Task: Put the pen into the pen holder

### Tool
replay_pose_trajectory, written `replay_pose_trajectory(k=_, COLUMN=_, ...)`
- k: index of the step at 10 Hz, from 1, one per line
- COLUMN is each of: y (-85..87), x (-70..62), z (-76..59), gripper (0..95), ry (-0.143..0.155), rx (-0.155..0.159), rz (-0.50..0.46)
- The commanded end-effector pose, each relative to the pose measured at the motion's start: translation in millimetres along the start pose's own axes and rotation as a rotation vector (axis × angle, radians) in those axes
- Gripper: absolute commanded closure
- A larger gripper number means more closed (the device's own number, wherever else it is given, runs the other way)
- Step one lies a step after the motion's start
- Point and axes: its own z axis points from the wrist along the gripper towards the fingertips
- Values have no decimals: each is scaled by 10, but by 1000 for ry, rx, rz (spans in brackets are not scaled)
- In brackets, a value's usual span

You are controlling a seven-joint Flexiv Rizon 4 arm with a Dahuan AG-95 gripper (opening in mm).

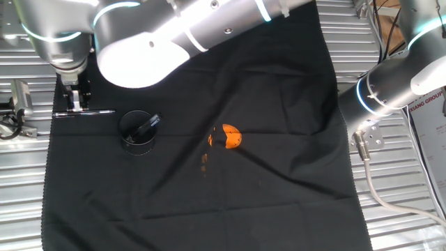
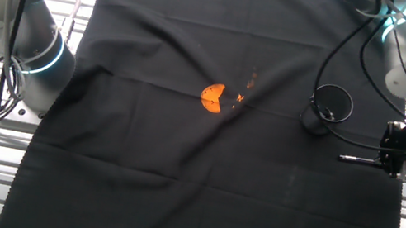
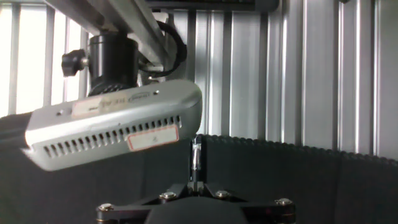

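While my arm reaches in from above at the far left of one fixed view, my hand [image 1: 79, 100] hangs at the left edge of the black cloth [image 1: 279, 181], fingers pointing down and closed narrow on the pen [image 1: 85, 113]. That slender dark pen lies level across my fingertips, sticking out on both sides, its silvery right end over the cloth and its left end over the ribbed metal surface [image 1: 21, 181]. Just to the right and a little nearer the camera stands the pen holder [image 1: 137, 132], a short round black cup upright on the cloth, with a thicker dark stick [image 1: 148, 124] leaning inside it against the rim. The pen is outside the cup, near it but not touching. Further right, around the middle of the cloth, sits a small orange object [image 1: 231, 137], with a few orange specks just left of it. At the right edge the base of my own silver arm [image 1: 397, 84] stands beside the cloth, well apart from everything else. My own hand view shows a thin glinting sliver [image 3: 196, 160] of the pen upright between my fingers, with a grey slotted housing [image 3: 112, 127] at left.
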Motion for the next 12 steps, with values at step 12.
replay_pose_trajectory(k=12, y=43, x=80, z=109, gripper=950, ry=4, rx=16, rz=8)
